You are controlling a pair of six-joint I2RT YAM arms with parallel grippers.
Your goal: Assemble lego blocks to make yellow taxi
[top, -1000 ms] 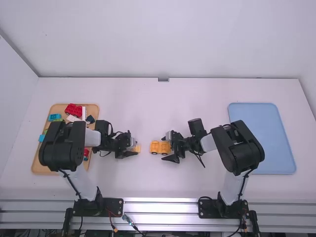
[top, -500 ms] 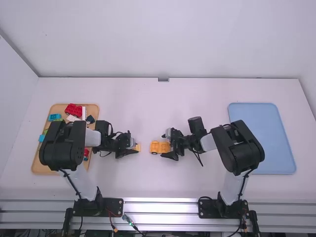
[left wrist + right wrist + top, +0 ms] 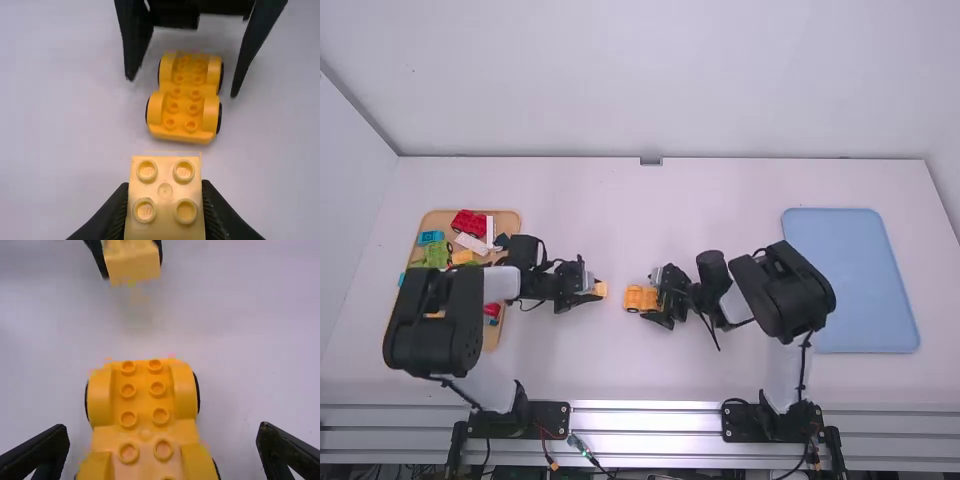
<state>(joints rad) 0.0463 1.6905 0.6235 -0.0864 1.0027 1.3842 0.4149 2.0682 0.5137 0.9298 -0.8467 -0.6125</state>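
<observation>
In the high view my left gripper point(image 3: 588, 291) is left of the table's middle, shut on a light yellow block point(image 3: 600, 289). The left wrist view shows that block point(image 3: 165, 195), four studs up, clamped between the fingers of my left gripper point(image 3: 165, 210). An orange-yellow car base point(image 3: 638, 298) with black wheels lies on the table, apart from the block. Around its right end stands my right gripper point(image 3: 663, 300). In the right wrist view the fingers of my right gripper point(image 3: 164, 440) are wide apart on either side of the car base point(image 3: 144, 405), touching neither side.
At the left, a wooden tray point(image 3: 410, 335) holds a red car body point(image 3: 468, 222), a green piece point(image 3: 433, 253) and several other blocks, partly under the left arm. A blue tray point(image 3: 860, 280) lies at the right.
The left arm's links have shifted, uncovering more of the wooden tray, and its gripper has risen slightly with the block. The right arm's links have moved a little left. The car base stays put.
</observation>
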